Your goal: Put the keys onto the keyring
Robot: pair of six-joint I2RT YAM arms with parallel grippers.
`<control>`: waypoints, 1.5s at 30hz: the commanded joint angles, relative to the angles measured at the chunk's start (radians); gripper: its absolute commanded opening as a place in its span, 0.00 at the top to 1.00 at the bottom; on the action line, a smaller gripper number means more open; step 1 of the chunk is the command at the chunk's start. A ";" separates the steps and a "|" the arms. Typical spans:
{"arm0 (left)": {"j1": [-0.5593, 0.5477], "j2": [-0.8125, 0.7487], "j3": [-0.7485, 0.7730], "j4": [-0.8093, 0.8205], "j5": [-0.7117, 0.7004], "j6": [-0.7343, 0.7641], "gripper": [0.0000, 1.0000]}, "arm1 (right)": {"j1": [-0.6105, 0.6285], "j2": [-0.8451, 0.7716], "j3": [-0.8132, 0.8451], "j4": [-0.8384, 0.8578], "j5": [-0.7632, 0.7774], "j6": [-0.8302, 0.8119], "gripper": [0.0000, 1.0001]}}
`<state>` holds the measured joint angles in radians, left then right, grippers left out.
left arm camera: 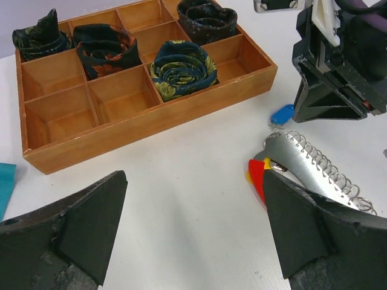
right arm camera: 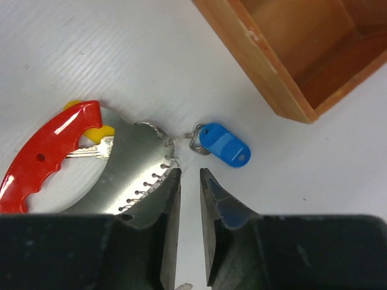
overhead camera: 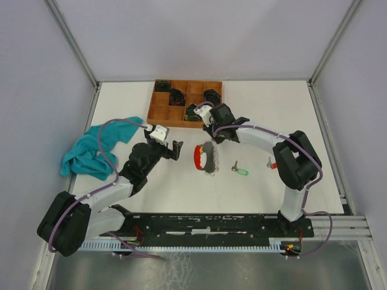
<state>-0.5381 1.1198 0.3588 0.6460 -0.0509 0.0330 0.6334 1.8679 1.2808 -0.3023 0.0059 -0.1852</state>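
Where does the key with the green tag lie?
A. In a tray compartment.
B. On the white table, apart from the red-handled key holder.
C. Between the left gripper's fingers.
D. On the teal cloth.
B: the top view shows the key with the green tag on the white table, a gap of bare surface between it and the red-handled key holder.

Bright, even light is coming from overhead, throwing faint soft shadows under the arms onto the white table. Top view is reading soft in the fine detail. In the wrist views the left claw and right claw are blurring dark close to the lens, and the metal keyring is glinting mildly.
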 commanded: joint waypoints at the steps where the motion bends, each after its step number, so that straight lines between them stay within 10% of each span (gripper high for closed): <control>1: 0.003 -0.008 0.004 0.074 -0.024 -0.091 0.01 | -0.040 -0.035 0.026 0.030 0.017 0.104 0.69; 17: 0.001 -0.307 0.034 -0.190 -0.084 -0.444 0.01 | -0.083 -0.655 -0.287 -0.051 0.409 0.391 0.01; 33: 0.000 -0.777 0.171 -0.853 -0.147 -0.559 0.01 | -0.083 -1.296 -0.593 -0.125 0.367 0.445 0.00; 45: 0.001 -0.898 0.227 -0.976 -0.109 -0.383 0.01 | -0.083 -1.339 -0.626 -0.164 0.384 0.475 0.00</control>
<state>-0.5388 0.2306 0.5884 -0.2947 -0.1810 -0.4328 0.5495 0.5262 0.6487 -0.4767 0.3710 0.2726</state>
